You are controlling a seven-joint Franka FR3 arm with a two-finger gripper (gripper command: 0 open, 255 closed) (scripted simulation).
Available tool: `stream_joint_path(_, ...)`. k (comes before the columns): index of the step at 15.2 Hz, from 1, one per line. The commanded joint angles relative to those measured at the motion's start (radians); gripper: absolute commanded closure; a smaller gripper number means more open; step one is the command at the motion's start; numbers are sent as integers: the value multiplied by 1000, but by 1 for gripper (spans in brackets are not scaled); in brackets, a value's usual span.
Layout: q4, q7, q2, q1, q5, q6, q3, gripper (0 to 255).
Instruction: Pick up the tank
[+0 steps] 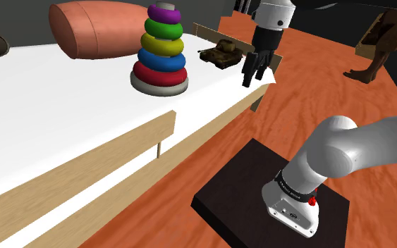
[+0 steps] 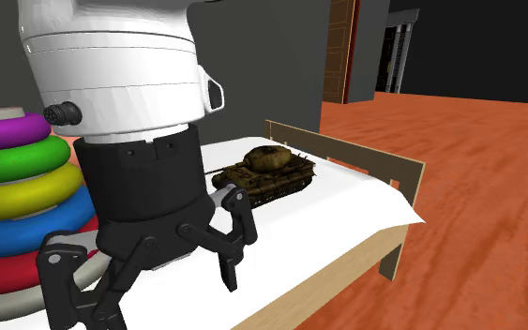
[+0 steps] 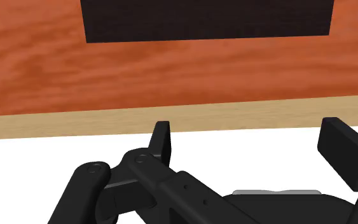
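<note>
A: How is the arm (image 1: 359, 151) posed?
B: It is extended over the bed's (image 1: 63, 106) edge. The end effector (image 1: 255, 70) is pointed down, its fingers spread apart, and nothing is held.
A: And the tank (image 1: 221, 53)?
B: It is seen on the bed, at ten o'clock from the end effector in the shoulder view.

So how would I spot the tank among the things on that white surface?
Start at the big white bed-like surface and find the tall stack of coloured rings. To its right in the shoulder view, by the low wooden end board, sits the tank. It is small, low and brown-olive with a turret, unlike the bright rings and the plump orange cushion.
</note>
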Motion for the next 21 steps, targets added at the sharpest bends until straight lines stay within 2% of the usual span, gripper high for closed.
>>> stream_joint_path(1,0,0,0,0,0,0,0,0)
stream_joint_path(6,137,226,201,-78,22,76,59,0)
stream_joint_path(11,297,447,389,-153,13,117,96,0)
stream_joint_path(21,655,863,723,-261,-52,110,95,0)
